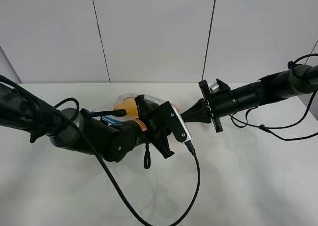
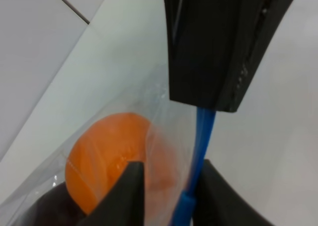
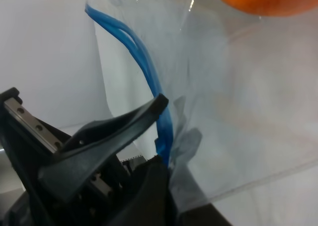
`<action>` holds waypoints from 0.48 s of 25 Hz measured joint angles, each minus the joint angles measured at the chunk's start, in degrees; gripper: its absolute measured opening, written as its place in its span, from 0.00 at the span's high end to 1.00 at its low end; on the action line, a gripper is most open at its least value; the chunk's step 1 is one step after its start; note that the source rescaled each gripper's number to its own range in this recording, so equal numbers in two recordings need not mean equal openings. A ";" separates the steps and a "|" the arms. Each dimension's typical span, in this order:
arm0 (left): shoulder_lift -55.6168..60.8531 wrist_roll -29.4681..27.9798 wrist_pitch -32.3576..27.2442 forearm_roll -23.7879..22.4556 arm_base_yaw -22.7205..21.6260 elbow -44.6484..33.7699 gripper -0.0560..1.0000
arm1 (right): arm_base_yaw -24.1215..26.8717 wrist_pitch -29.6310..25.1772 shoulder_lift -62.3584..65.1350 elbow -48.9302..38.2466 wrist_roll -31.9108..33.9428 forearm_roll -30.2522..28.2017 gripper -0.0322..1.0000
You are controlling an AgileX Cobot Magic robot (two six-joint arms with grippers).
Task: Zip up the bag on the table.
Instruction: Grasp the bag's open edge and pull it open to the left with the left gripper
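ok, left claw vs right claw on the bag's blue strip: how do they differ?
Grip: the right claw is shut on the blue seal strip. The left claw only straddles it, with a gap showing beside the strip, so it isn't clamped.
Place: the right claw holds what looks like the strip's end, at a corner of the bag. The left claw sits along the strip, beside the orange.
Shared: both have black fingers and are on the same strip.

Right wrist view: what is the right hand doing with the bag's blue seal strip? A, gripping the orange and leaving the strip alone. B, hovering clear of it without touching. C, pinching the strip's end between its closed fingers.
C: the right hand is shut on the end of the blue seal strip of the bag, and the strip runs up out of its grip.
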State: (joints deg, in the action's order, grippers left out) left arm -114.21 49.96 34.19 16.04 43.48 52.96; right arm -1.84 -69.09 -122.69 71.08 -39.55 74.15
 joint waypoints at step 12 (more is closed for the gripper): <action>0.00 1.55 0.00 -0.06 0.00 -0.06 0.75 | 0.00 0.00 0.00 0.00 0.00 0.08 0.97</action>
State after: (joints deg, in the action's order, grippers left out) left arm -114.21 51.51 34.19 15.98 43.48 52.90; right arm -1.84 -69.09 -122.69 71.08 -39.55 74.23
